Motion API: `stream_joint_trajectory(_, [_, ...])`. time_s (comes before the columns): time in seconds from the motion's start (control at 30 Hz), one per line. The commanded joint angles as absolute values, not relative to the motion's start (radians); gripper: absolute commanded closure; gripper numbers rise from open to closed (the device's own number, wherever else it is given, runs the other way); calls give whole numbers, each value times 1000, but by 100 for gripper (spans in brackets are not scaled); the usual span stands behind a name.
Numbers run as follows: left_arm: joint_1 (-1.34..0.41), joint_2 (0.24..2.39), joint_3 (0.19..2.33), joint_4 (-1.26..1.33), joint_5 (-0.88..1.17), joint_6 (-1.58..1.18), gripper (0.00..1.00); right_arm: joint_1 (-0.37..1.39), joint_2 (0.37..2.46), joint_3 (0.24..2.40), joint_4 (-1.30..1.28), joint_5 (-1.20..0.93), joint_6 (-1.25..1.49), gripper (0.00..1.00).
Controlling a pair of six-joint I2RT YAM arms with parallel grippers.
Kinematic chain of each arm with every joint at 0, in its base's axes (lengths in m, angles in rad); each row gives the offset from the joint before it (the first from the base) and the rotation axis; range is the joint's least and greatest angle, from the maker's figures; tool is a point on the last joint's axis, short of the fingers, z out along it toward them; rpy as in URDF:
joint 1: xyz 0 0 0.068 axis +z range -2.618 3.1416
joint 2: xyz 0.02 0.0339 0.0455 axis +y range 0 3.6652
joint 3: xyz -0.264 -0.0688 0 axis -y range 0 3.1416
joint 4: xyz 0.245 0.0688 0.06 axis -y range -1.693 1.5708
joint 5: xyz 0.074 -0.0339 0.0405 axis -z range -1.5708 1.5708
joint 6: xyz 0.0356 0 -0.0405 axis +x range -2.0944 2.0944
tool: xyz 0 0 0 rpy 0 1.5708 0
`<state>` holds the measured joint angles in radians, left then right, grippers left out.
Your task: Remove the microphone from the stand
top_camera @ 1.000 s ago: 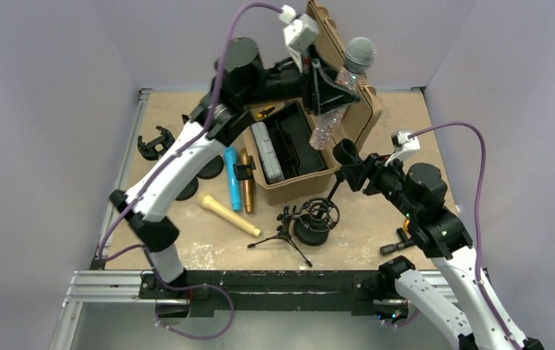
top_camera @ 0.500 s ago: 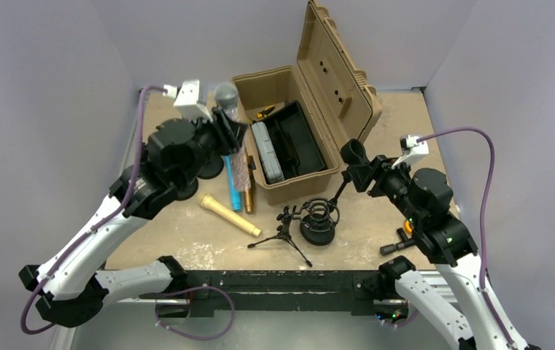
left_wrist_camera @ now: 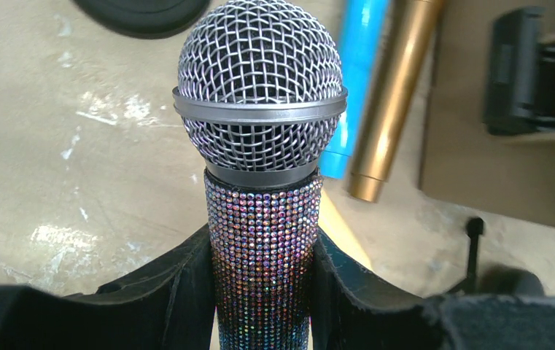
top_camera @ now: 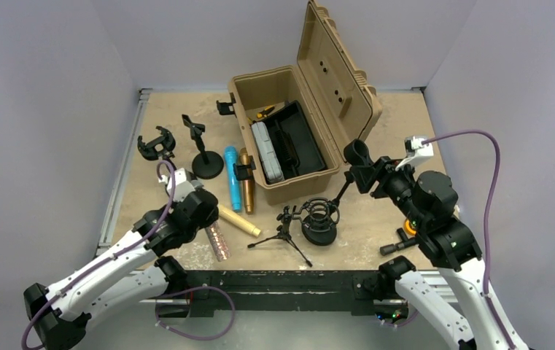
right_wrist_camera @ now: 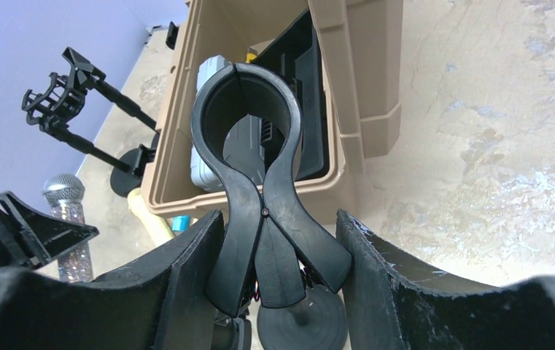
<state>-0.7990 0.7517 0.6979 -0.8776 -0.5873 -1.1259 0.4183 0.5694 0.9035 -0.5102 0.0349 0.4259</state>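
The microphone [left_wrist_camera: 261, 109] is clamped by its glittering handle between the fingers [left_wrist_camera: 187, 281] of the left tool [left_wrist_camera: 263, 255]. Its long axis is seen running straight out of the tool, with the mesh head leading and aimed toward the black round-based stands at the back left of the tabletop. In the top view the handle's tail is seen poking out toward the near edge and slightly to the right, while the head is hidden under the arm. The microphone is held over the front left of the tabletop, well apart from the stand [top_camera: 316, 233]; whether it touches the surface cannot be told. The right tool [right_wrist_camera: 279, 226] is closed on the lower arms of the stand's black clip [right_wrist_camera: 265, 197], whose ring is turned toward the open box [top_camera: 336, 62].
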Motion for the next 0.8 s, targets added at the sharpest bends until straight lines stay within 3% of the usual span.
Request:
stream_joint_trajectory(0.0, [-795, 797, 653, -770, -720, -1286, 100, 420, 586, 1015, -393, 38, 437, 100])
stream_joint_trajectory(0.23, [-769, 917, 623, -842, -768, -1522, 99, 420, 609, 1038, -349, 81, 434, 100])
stream_joint_trajectory(0.47, [-678, 977, 572, -778, -694, -1534, 91, 420, 646, 1017, -342, 65, 420, 100])
stream_joint_trajectory(0.77, [-652, 1005, 543, -769, -654, -1548, 34, 420, 672, 1002, -330, 51, 418, 100])
